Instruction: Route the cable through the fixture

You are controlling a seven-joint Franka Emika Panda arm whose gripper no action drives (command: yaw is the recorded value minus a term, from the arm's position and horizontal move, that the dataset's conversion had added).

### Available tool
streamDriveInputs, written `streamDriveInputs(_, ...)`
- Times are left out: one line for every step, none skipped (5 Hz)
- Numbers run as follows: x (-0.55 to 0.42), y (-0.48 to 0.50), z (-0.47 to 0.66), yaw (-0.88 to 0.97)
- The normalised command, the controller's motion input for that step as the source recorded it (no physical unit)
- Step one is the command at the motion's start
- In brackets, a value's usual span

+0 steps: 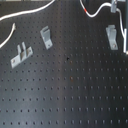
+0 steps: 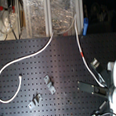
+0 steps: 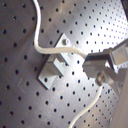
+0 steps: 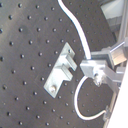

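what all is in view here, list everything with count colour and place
cables: two, white, one plain, across the board's left, one with a red band, passing the fixture in the first wrist view
fixture: one, grey, the first exterior view's right
bent bracket: one, grey, centre-left
two-post piece: one, grey, the first exterior view's left
board: one, black, perforated
clear bins: behind the board, second exterior view
hand: one, grey, beside the fixture, cable at its tip
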Motion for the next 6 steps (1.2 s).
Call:
streamDriveInputs(-0.167, 0.146, 0.19, 0.03)
streamDriveInputs(-0.047, 0.088, 0.14, 0.0)
streamDriveInputs(-0.117, 0.034, 0.37, -0.03)
streamDriveInputs(-0.125, 0.089, 0.33, -0.05)
streamDriveInputs(-0.136, 0.093, 0.26, -0.04)
streamDriveInputs(-0.125, 0.144, 0.12, 0.0)
